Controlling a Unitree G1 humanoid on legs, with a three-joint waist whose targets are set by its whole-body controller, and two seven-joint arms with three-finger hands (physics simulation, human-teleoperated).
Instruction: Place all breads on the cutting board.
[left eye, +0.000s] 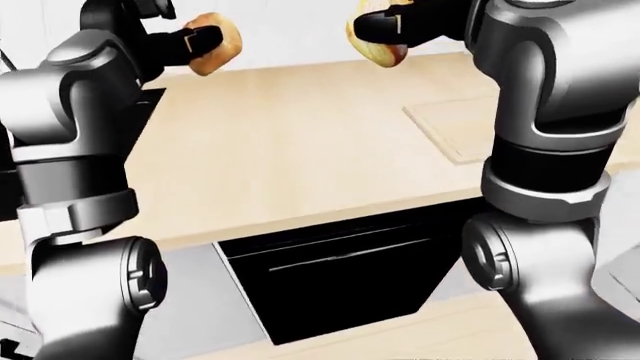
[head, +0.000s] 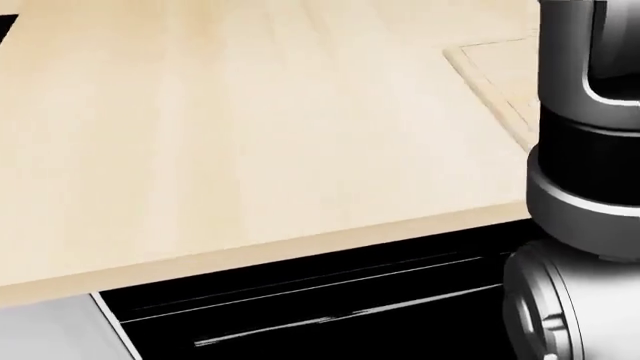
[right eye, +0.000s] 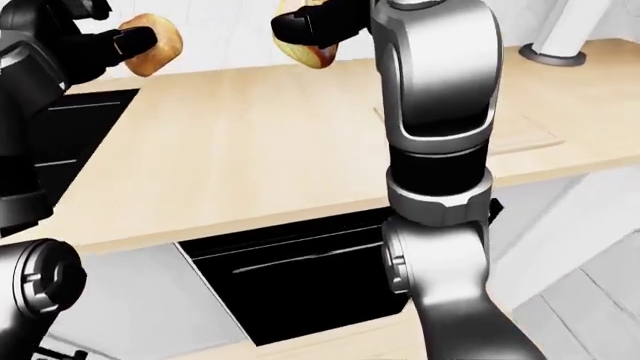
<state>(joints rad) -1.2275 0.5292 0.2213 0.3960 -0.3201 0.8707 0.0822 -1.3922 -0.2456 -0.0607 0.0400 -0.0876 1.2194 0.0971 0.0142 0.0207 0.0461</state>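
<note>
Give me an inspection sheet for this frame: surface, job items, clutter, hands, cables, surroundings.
Surface: light wood counter, bare where visible.
Job's things: cutting board lies flat at the left-eye view's right, part hidden by the right arm, nothing seen on its visible part. One bread roll in the left hand; a second bread in the right hand. Both held above the counter.
Clutter: nothing seen.
Grippers: each hand's fingers closed round its bread.
Cables: nothing seen.
Surroundings: black oven front under the counter; black sink at the right-eye view's left; dark round-based object at its top right.
</note>
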